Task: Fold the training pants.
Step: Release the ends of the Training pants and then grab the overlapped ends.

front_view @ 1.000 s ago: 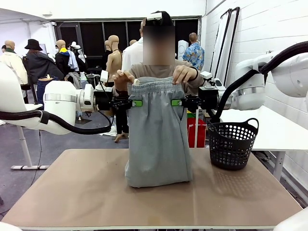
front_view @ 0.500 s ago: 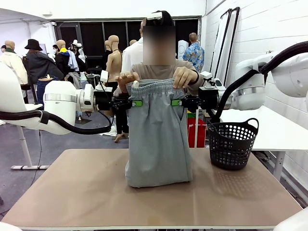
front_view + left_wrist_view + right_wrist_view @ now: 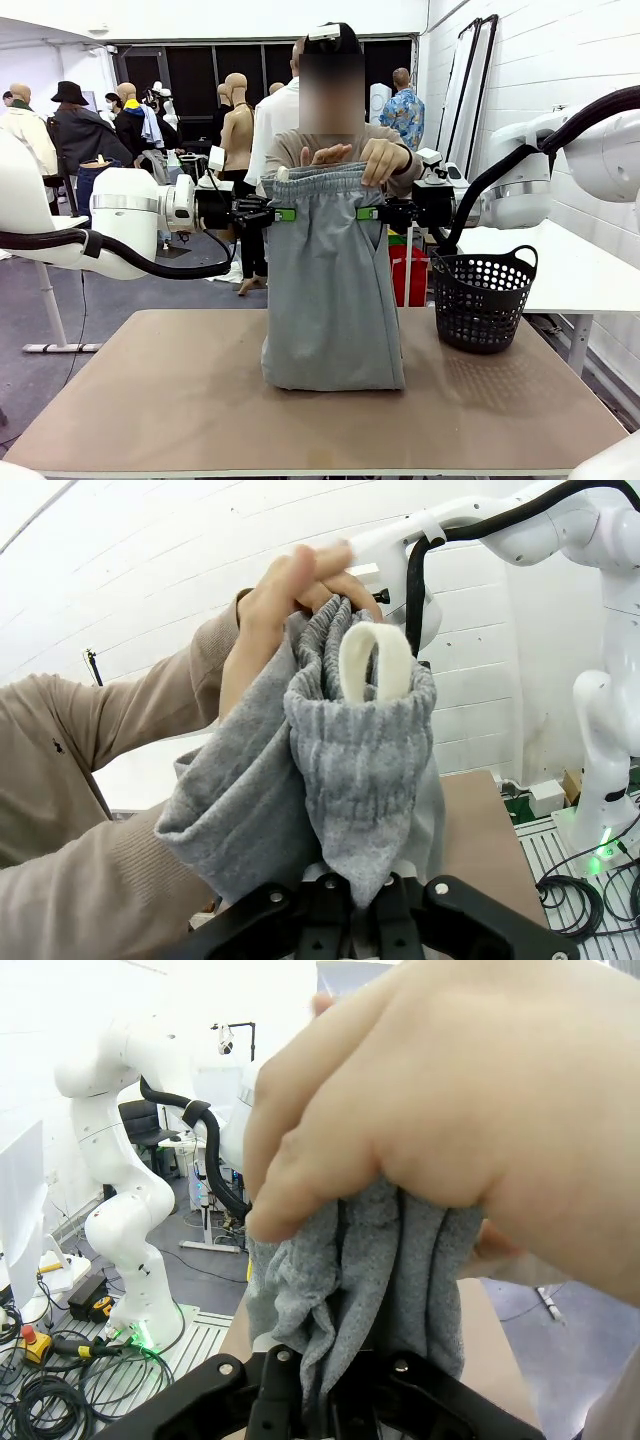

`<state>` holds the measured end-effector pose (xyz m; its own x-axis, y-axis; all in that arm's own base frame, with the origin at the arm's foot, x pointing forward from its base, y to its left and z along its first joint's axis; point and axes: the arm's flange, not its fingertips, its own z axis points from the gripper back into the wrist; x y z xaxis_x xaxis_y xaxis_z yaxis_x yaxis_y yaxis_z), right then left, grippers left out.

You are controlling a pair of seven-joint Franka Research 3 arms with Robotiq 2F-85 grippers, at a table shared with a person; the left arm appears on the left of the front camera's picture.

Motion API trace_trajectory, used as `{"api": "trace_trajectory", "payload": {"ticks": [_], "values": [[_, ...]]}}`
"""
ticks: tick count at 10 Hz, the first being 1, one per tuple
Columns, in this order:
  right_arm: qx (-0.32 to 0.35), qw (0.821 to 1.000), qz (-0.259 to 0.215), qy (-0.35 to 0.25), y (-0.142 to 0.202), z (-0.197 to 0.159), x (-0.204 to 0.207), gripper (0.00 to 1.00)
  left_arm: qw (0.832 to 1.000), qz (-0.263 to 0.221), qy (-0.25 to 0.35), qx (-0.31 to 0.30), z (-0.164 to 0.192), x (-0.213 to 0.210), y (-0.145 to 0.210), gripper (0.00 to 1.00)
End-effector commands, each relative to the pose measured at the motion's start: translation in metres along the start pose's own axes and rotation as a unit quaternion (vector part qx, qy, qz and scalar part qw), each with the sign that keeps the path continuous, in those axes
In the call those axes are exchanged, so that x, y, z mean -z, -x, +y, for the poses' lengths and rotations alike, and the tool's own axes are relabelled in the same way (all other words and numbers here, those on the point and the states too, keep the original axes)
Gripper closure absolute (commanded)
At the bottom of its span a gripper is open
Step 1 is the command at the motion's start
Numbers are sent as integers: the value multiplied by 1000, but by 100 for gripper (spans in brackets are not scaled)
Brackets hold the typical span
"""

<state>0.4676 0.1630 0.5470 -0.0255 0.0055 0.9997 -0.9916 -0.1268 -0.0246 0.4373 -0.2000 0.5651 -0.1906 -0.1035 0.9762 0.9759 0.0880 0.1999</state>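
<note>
The light grey training pants [image 3: 330,290] hang upright between my grippers, waistband on top and the lower end resting on the table [image 3: 150,400]. My left gripper [image 3: 285,214] is shut on the pants' left edge just under the waistband. My right gripper [image 3: 367,213] is shut on the right edge. One hand of the person [image 3: 385,158] grips the waistband's right corner; the other hand [image 3: 325,155] hovers over its middle. In the left wrist view my left gripper [image 3: 355,910] pinches bunched pants [image 3: 360,770] with a white drawstring loop [image 3: 375,660]. In the right wrist view the person's hand [image 3: 430,1100] clasps the pants [image 3: 350,1260] above my right gripper [image 3: 350,1400].
A black mesh basket [image 3: 483,300] stands on the table's right side, close to the pants. The person stands at the far edge behind the pants. A white table [image 3: 570,265] sits farther right.
The person's hand has let go of the waistband's left corner and moved toward its middle. The pants' lower end has settled slightly wider on the table. My grippers have stayed put.
</note>
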Motion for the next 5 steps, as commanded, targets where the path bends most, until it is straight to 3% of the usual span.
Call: {"api": "trace_trajectory", "payload": {"ticks": [1, 5], "values": [[-2, 1000, 0, -1, -1, 1, 1, 100, 1000, -3, 1, 3, -2, -1, -2, 100], [-2, 1000, 0, -1, -1, 1, 1, 100, 1000, -3, 1, 3, -2, -1, -2, 100]]}}
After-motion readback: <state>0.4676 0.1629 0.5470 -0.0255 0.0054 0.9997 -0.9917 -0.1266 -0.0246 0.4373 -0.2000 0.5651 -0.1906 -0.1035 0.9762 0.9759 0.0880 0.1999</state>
